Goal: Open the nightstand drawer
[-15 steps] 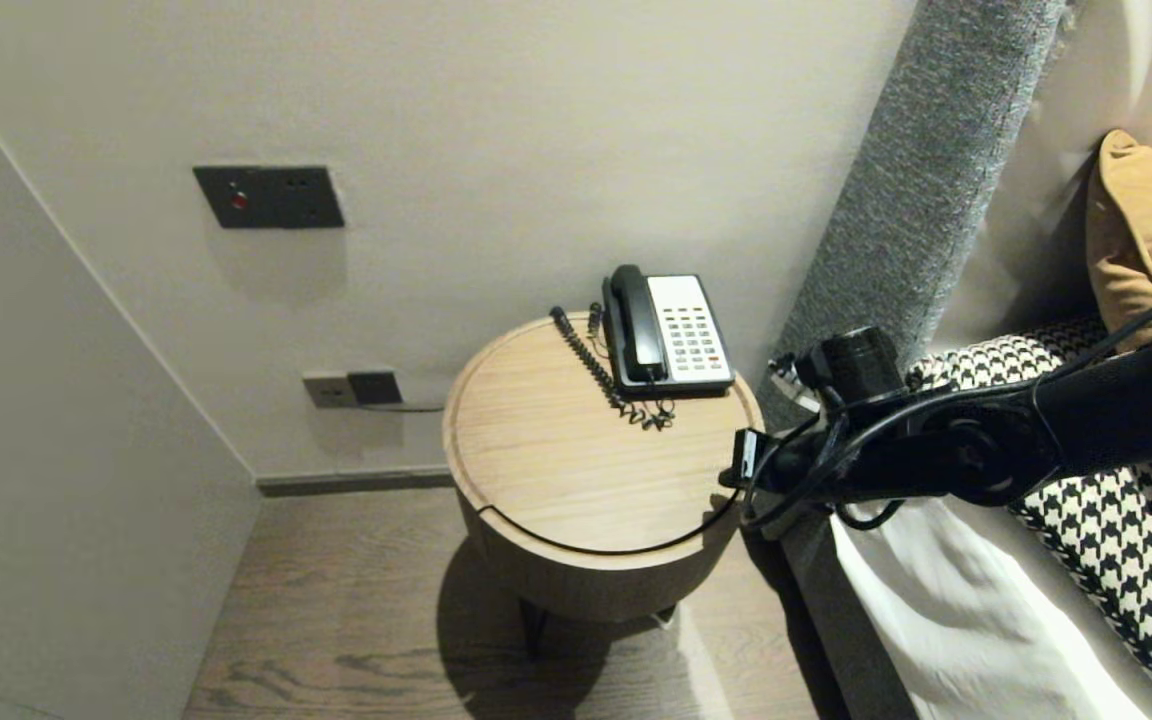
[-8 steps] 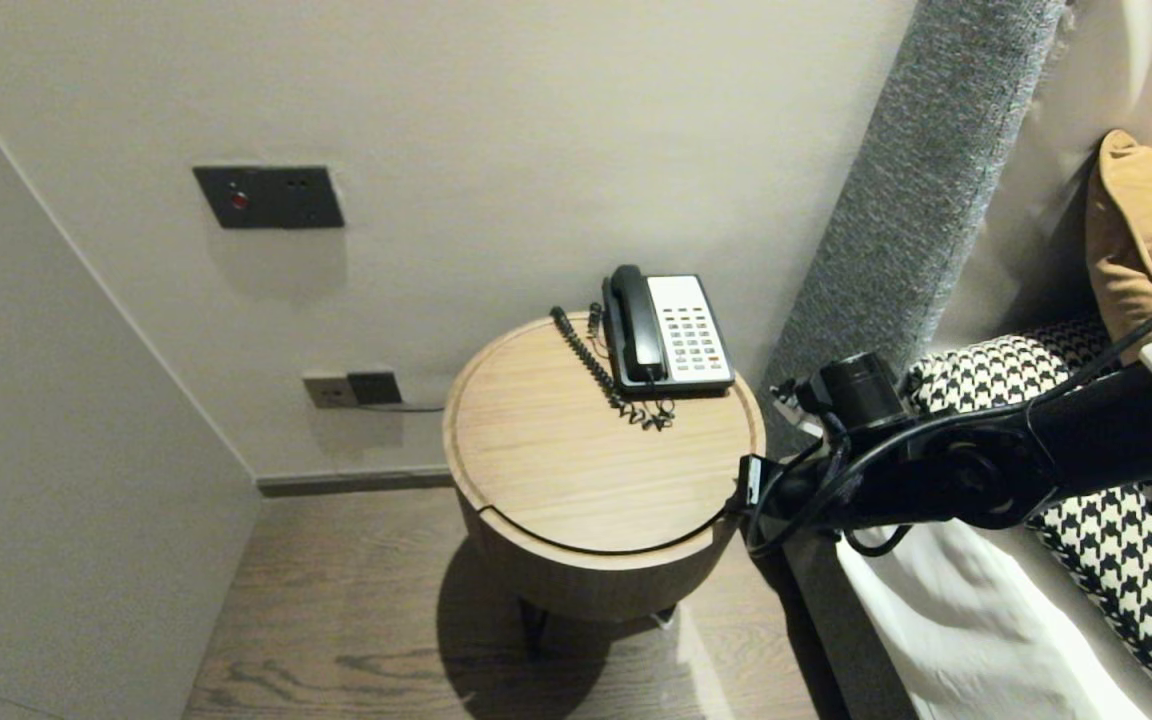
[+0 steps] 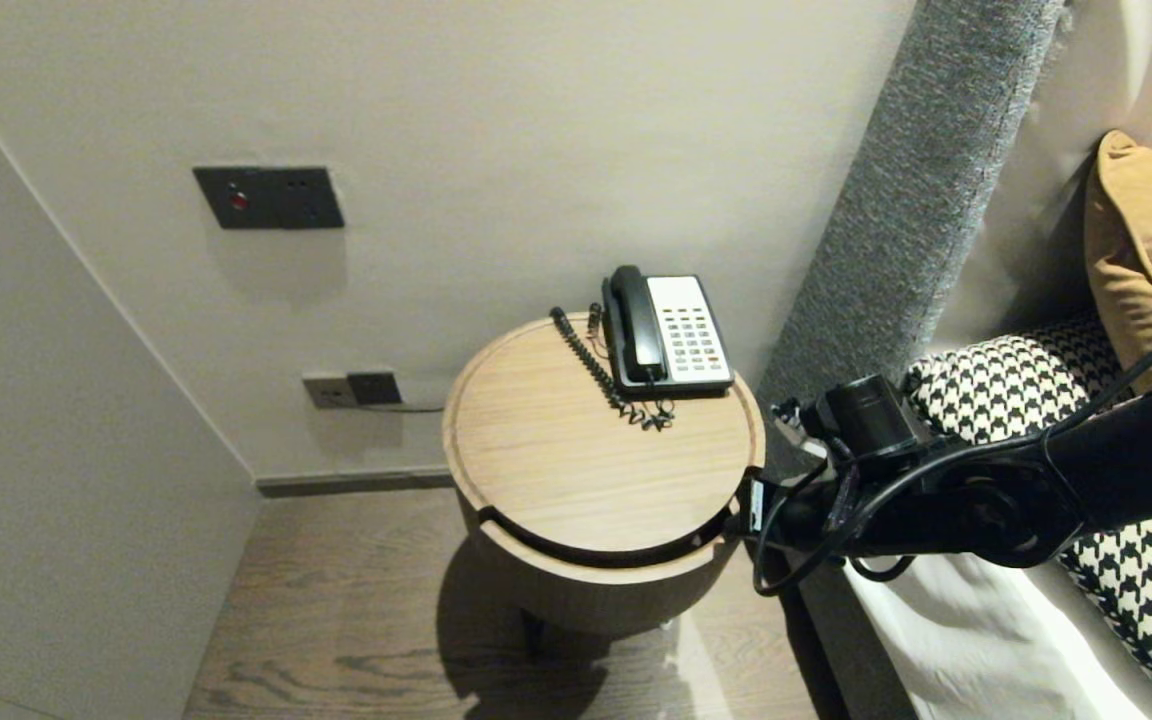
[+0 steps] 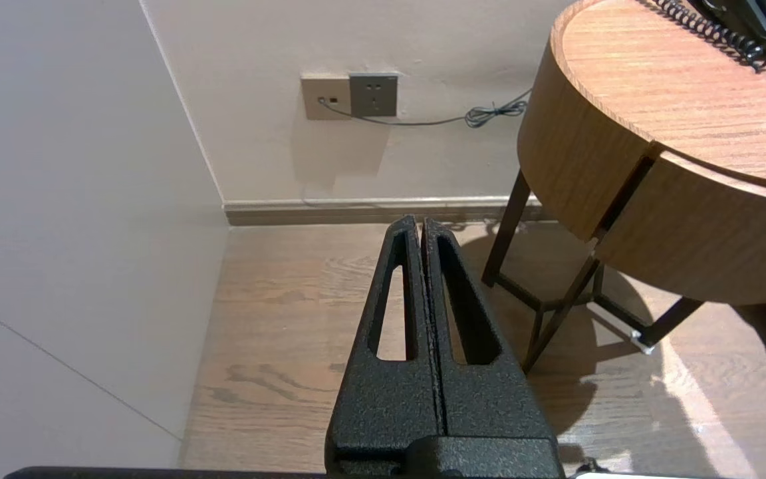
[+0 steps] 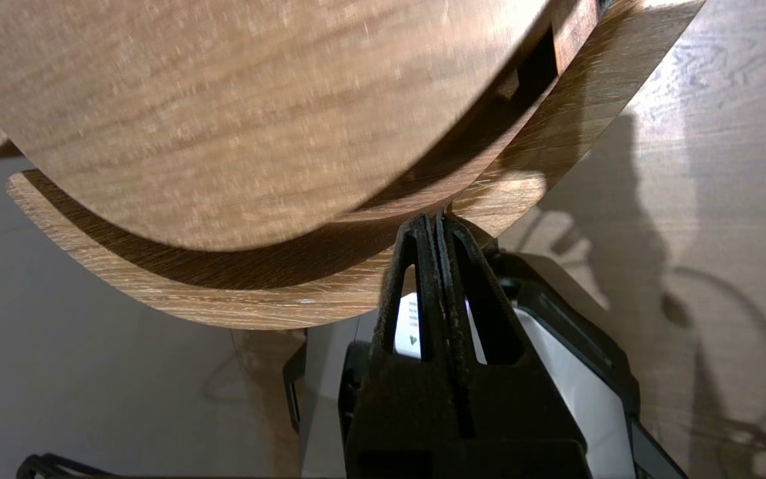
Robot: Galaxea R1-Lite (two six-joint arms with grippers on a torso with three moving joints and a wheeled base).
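The right gripper (image 5: 437, 219), fingers pressed together and empty, sets its tips at the drawer (image 3: 586, 588), seemingly touching, on the near right edge of the round table (image 3: 536, 440). The drawer stands slightly out; opening it further calls for a steady outward pull. The left gripper (image 4: 423, 226), closed, is held nearly level away from the table.

Tabletop (image 3: 556, 470) front free; phone (image 3: 671, 335) at back, bed (image 3: 936, 620) rt.
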